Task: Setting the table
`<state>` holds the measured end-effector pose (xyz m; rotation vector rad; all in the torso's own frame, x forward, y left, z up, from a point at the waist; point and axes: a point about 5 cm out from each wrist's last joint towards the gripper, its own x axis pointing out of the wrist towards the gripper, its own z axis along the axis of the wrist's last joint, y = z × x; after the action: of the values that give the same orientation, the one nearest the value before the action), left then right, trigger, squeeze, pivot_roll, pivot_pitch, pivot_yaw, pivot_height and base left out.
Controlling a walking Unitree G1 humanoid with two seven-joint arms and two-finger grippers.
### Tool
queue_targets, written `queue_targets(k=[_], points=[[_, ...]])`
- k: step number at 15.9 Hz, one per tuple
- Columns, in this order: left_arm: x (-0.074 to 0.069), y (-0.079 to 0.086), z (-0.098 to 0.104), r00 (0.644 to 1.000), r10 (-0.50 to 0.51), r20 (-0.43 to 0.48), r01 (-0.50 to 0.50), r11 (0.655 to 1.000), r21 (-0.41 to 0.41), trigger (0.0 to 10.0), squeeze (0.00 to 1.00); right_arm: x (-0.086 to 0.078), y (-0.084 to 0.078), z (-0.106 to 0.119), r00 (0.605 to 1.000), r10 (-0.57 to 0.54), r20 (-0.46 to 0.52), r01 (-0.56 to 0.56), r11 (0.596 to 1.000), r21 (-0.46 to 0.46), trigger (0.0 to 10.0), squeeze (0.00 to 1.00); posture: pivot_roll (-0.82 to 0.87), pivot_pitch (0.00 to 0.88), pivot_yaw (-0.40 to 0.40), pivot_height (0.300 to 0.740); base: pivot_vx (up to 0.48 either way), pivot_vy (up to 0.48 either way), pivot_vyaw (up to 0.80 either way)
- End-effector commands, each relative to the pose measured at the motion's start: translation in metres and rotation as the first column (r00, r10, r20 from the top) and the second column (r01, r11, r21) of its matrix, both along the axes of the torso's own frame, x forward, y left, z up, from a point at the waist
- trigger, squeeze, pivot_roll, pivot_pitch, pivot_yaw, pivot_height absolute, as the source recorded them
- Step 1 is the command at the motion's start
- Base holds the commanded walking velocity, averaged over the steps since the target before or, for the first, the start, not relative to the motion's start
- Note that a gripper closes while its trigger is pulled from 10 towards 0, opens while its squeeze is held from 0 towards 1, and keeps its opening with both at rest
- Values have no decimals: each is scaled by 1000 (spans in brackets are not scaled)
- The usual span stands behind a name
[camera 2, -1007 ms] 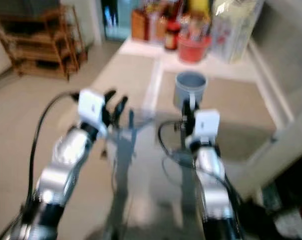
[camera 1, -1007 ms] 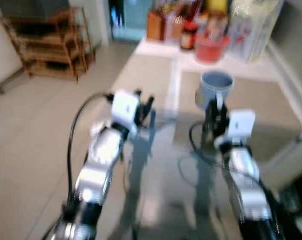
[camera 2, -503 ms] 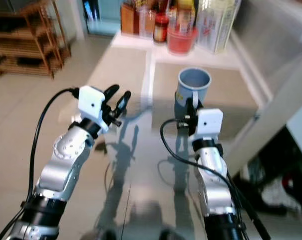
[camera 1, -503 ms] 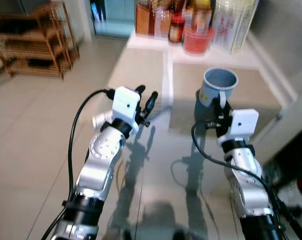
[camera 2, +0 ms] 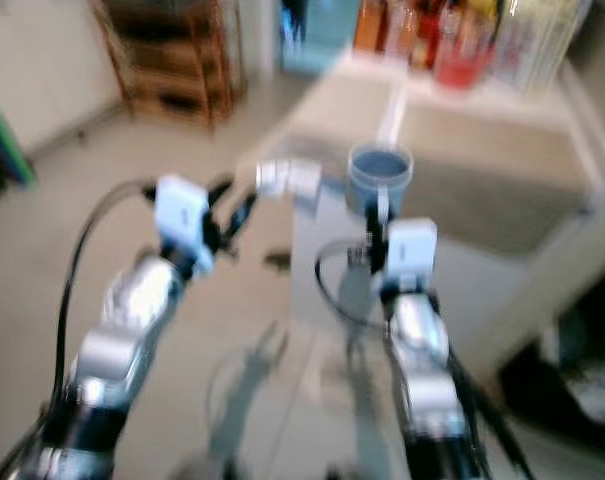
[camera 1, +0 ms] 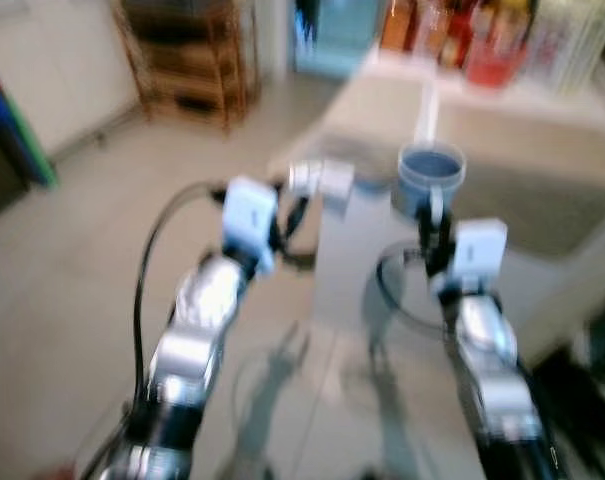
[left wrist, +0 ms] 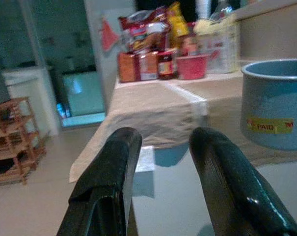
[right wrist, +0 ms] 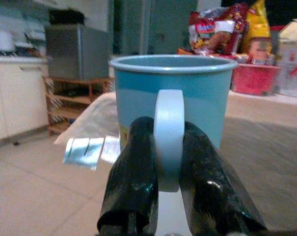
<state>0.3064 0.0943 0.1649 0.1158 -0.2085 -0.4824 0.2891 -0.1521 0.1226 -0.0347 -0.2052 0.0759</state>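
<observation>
While the head views are blurred, the right wrist view is sharp: the right gripper (right wrist: 169, 162) has its two black fingers (right wrist: 136, 172) pressed onto the pale handle (right wrist: 168, 132) of a blue mug (right wrist: 173, 93), one finger on each side of the loop. The mug stands upright with its rim level, and a small yellow sticker shows low on its wall. In the head views the mug (camera 1: 431, 178) sits just ahead of the right gripper (camera 1: 434, 232), held in the air over the floor, close to where a beige tablecloth (camera 1: 522, 150) hangs over the table's near end.

To the left, the left gripper (left wrist: 163, 162) has its fingers (left wrist: 114, 182) spread apart with nothing between them, hovering over the floor in front of the table's near end. From this wrist view the mug (left wrist: 276, 108) stands to one side, well clear of the fingers, and the table's pale upright end panel lies ahead below the cloth's hem.

Beyond the mug, the cloth runs back to a crowded far end: a red bowl (right wrist: 256, 77), jars and snack packets (left wrist: 148, 34), and a clear container (right wrist: 293, 56). Between the mug and that clutter the cloth is open.

Left of the table, pale tiled floor (camera 1: 72, 260) stretches to a wooden rack (camera 1: 187, 60) by the wall.
</observation>
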Motion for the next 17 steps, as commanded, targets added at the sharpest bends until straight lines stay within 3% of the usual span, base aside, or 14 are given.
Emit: queue_targets(k=[1,5,9,11,17], points=[[1,-3,6,1000,-21,22,21,1000,2,10000,0,1,-5,7,1000,-15,26,16,1000,-13,0,0,58,0,-13,740,0,-480,0],[0,-6,5,999,-39,20,39,999,6,10000,0,1,-7,5,1000,-21,18,22,1000,-21,0,0,49,0,-9,740,0,-120,0],[3,-5,-1,1000,-25,6,25,999,24,10000,0,2,-6,4,1000,-23,0,23,1000,-21,0,0,39,0,-7,740,0,-468,-183],[7,-3,-5,1000,0,-15,1,1000,23,10000,0,1,-6,4,1000,-27,10,27,999,-29,0,0,36,0,-2,740,277,-384,-684],[11,-2,-11,998,36,-43,-36,999,7,10000,0,0,-4,5,1000,-27,13,28,999,-34,0,0,24,0,5,740,344,-331,0]])
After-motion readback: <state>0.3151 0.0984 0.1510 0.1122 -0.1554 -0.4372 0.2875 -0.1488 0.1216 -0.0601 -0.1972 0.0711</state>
